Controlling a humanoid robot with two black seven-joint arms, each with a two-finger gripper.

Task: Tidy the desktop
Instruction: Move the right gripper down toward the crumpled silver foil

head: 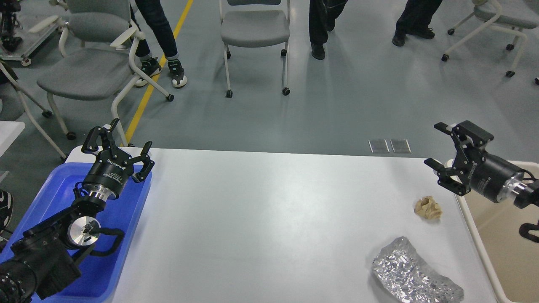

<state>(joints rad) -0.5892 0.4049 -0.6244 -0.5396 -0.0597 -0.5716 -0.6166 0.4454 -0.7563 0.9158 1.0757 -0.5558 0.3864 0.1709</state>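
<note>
Closest to the camera, down at the near left corner, a blue plastic tray (126, 235) sits on the white desktop (261, 219), which fills the middle of the view. Hanging over the tray's far end is the left gripper (122, 145), fingers spread apart, nothing in them. Over toward the right edge there's a crumpled tan paper ball (428, 207), and near the front right corner a crinkly silver foil wrapper (414, 273). Right gripper (440, 145) hovers at the far right corner, also spread and empty, beside a beige bin (476, 227).
</note>
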